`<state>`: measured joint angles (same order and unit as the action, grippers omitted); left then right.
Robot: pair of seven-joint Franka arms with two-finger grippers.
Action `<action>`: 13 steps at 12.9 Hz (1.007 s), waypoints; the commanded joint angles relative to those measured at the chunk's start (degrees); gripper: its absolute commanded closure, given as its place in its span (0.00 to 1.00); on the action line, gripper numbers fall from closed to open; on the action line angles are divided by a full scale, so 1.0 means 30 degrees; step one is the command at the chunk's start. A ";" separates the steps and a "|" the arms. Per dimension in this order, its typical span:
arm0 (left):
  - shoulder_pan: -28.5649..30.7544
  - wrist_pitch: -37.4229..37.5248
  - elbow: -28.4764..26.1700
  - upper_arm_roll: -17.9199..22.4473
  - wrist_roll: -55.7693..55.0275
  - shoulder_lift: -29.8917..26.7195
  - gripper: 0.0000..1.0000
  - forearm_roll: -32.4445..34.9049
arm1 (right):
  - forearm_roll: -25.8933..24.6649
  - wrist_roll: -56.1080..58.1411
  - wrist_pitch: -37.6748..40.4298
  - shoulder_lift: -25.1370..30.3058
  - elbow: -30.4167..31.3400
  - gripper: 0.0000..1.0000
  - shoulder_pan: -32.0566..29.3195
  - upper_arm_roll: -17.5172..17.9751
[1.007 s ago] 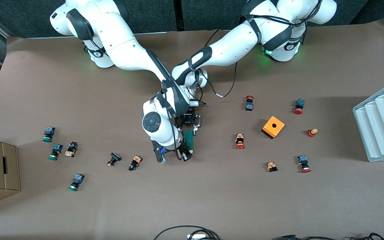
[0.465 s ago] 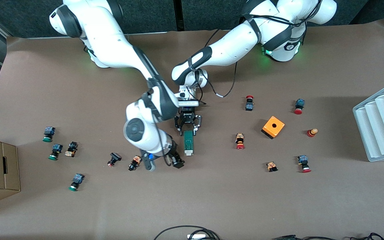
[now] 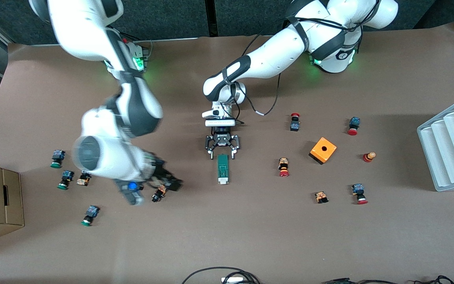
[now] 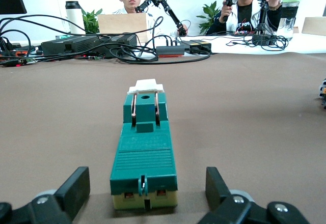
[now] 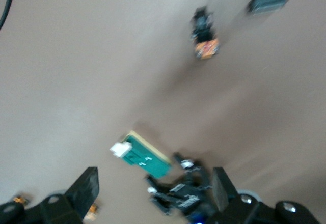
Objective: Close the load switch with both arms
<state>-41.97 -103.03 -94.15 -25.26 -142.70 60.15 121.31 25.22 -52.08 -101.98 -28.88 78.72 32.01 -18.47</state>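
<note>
I see load switch [image 3: 222, 169] lying flat on counter [image 3: 250, 236], about mid-counter, white lever piece [image 3: 222, 181] at end nearer to front camera. Left end effector [image 3: 222, 154] low at switch end away from lever, fingers [image 4: 71, 191] spread open on both sides of green block, not touching it. Right end effector [image 3: 170, 182] up in air, over small button part [image 3: 159, 193], toward right arm's end of counter, well apart from switch; its fingers [image 5: 84, 186] open, holding nothing. Orange cube [image 3: 323, 150] near left arm's end.
</note>
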 commanded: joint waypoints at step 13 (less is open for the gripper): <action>0.0249 -0.2861 0.1792 -0.0486 1.4094 -0.3699 0.00 -1.1274 | -0.7318 1.8062 0.2117 1.0389 0.7834 0.00 -0.8649 0.3548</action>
<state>-41.79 -110.40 -88.80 -26.78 -108.08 52.11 92.93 6.08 -0.43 -93.78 1.03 100.40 6.30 -8.37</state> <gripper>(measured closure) 0.000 0.000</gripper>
